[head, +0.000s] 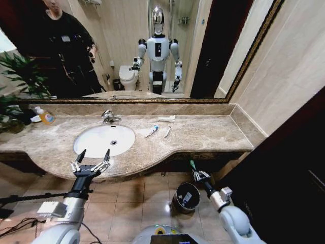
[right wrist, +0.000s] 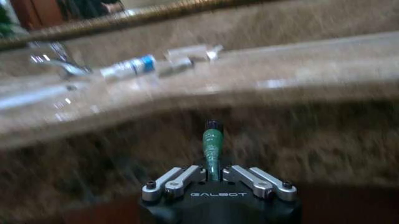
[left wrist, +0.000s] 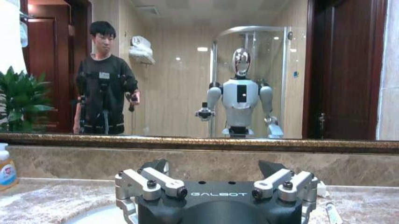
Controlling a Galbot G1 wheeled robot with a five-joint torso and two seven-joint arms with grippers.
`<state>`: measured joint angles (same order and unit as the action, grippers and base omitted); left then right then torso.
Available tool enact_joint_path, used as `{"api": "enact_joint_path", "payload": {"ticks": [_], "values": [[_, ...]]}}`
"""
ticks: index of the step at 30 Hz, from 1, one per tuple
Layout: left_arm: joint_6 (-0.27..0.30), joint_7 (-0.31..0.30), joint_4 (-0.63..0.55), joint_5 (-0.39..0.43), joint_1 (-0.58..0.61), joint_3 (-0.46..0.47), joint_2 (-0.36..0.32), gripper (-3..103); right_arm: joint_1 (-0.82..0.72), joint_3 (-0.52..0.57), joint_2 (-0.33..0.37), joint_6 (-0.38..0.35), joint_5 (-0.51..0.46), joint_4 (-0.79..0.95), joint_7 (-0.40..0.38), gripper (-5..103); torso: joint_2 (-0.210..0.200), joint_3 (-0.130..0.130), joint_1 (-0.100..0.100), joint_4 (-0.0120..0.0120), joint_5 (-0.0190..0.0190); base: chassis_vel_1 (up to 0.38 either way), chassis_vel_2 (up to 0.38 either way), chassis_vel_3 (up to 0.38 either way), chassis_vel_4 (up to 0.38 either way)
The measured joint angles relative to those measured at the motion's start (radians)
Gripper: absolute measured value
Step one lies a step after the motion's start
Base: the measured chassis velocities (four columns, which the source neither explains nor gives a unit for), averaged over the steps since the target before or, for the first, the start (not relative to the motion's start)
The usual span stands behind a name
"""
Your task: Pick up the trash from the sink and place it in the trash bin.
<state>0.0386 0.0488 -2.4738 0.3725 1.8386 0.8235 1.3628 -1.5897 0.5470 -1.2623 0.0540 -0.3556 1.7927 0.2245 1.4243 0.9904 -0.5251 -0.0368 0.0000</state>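
Right end effector (head: 194,170) pinching green piece (right wrist: 212,148) just above trash bin (head: 186,197); next: release. Left end effector (head: 91,157) spread near sink (head: 104,140).

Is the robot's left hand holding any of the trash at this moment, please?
No, the left hand hovers open and empty over the front edge of the countertop, while the right hand grips the green piece.

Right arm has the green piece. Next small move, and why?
Probably swing the right gripper left and down until it is over the bin, then open. It is shut on the green piece, held below the counter edge and just above and right of the bin's rim. Left gripper is open at the sink's front edge.
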Motion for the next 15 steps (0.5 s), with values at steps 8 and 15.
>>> {"api": "enact_joint_path", "payload": {"ticks": [8, 15], "values": [[0.0, 0.0, 0.0, 0.0, 0.0, 0.0, 0.0, 100, 0.072, -0.015, -0.037, 0.05, 0.072, -0.232, 0.015, 8, 0.0, 0.0, 0.0, 0.0, 0.0001, 0.0, 0.0, 0.0, 0.0], [0.0, 0.0, 0.0, 0.0, 0.0, 0.0, 0.0, 100, 0.16, -0.021, -0.074, 0.088, 0.114, -0.442, 0.015, 8, 0.0, 0.0, 0.0, 0.0, -0.0001, 0.0, 0.0, 0.0, 0.0]]}}
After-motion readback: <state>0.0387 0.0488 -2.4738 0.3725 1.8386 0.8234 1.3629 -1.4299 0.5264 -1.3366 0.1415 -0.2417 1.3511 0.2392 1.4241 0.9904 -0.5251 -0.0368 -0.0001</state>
